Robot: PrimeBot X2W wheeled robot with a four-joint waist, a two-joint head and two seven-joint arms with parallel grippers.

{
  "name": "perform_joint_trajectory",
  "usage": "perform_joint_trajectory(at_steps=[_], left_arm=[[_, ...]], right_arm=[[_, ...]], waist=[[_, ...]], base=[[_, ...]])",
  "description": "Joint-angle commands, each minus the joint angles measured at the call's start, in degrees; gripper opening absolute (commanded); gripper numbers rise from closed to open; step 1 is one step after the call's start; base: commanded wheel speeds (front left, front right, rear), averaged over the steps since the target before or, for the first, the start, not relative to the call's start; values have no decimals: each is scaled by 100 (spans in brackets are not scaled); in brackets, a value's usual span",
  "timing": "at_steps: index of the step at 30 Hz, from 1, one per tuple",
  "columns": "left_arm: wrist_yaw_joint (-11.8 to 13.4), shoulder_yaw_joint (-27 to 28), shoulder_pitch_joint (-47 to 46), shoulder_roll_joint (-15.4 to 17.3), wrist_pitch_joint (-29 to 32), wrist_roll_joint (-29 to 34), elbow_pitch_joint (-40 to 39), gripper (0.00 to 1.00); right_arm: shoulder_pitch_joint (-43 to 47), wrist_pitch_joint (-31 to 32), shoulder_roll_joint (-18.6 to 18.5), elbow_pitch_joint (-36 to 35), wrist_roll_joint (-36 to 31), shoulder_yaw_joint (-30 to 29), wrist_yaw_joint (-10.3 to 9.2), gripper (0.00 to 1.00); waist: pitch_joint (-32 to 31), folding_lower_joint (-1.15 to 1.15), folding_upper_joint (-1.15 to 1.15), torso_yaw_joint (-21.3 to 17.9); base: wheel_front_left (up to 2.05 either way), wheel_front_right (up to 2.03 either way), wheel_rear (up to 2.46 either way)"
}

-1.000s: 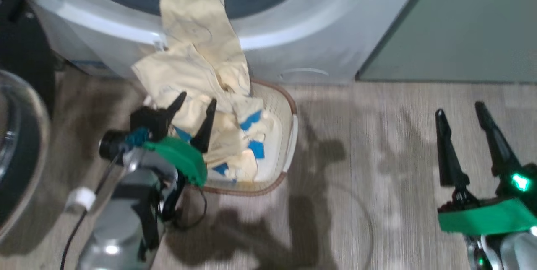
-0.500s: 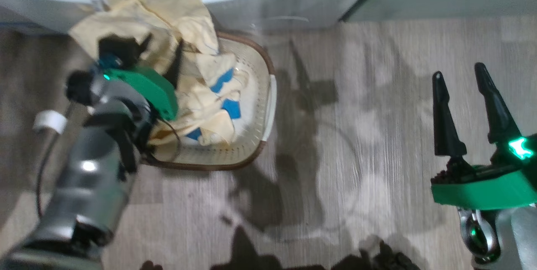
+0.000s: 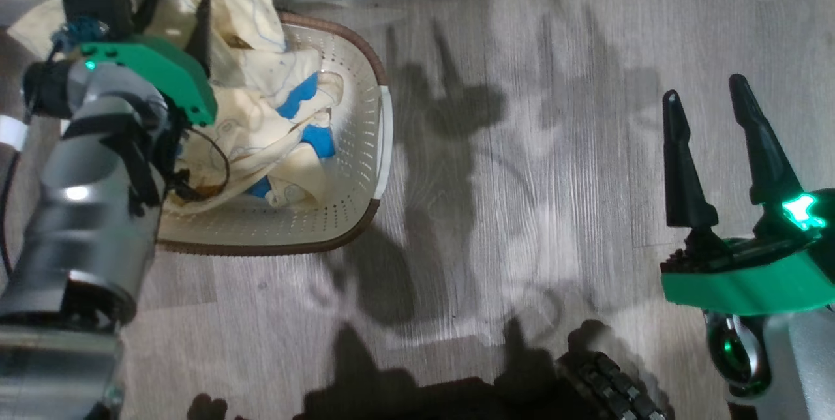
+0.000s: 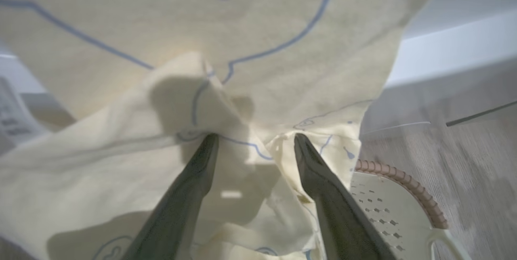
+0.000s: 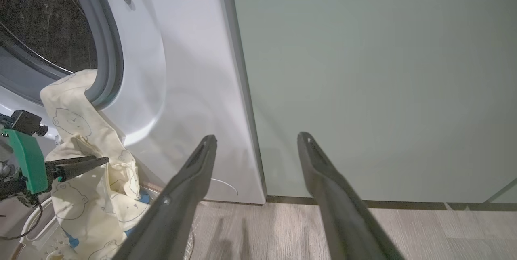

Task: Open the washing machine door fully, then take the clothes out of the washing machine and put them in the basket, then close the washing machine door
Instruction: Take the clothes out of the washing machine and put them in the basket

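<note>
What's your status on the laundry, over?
Left gripper open, fingers amid the clothes. Right gripper open, holding nothing. Clothes draped from washing machine into basket.

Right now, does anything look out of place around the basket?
Yes. The clothes lie only partly in the basket: one end hangs over the grey ring of the washing machine, draped down its white front.

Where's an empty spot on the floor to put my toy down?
The wood floor between the basket and the right gripper is bare. Inside the basket, the near right corner is free. Its far left is crowded: the clothes pile there, with the left gripper among them.
</note>
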Motion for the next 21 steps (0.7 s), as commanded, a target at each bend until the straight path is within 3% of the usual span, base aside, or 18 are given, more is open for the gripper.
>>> perform_joint_trajectory(at_steps=[1, 5, 6, 8, 10, 11, 21], left_arm=[[41, 139, -83, 278, -60, -56, -59, 100], [116, 151, -243, 278, -120, -77, 99, 100], [129, 161, -273, 279, -131, -90, 129, 93], [123, 186, -328, 269, -148, -132, 187, 58], [129, 194, -373, 273, -161, -151, 239, 5], [130, 204, -396, 277, -167, -165, 256, 0], [71, 167, -389, 190, -189, -213, 370, 0]], right_arm=[[52, -54, 17, -180, 19, 124, 20, 100], [53, -54, 26, -172, 26, 144, 20, 100], [52, -54, 29, -170, 29, 150, 20, 100], [52, -54, 32, -167, 34, 160, 20, 100], [49, -54, 36, -165, 41, 169, 20, 100], [43, -54, 38, -163, 44, 174, 20, 100], [14, -54, 47, -144, 64, 130, 20, 100]], waist=[[13, 0, 0, -22], [32, 0, 0, -67], [36, 0, 0, -80], [42, 0, 0, -105], [52, 0, 0, -127], [60, 0, 0, -138], [80, 0, 0, -104]], base=[[0, 0, 0], [0, 0, 0], [0, 0, 0], [0, 0, 0], [0, 0, 0], [0, 0, 0], [0, 0, 0]])
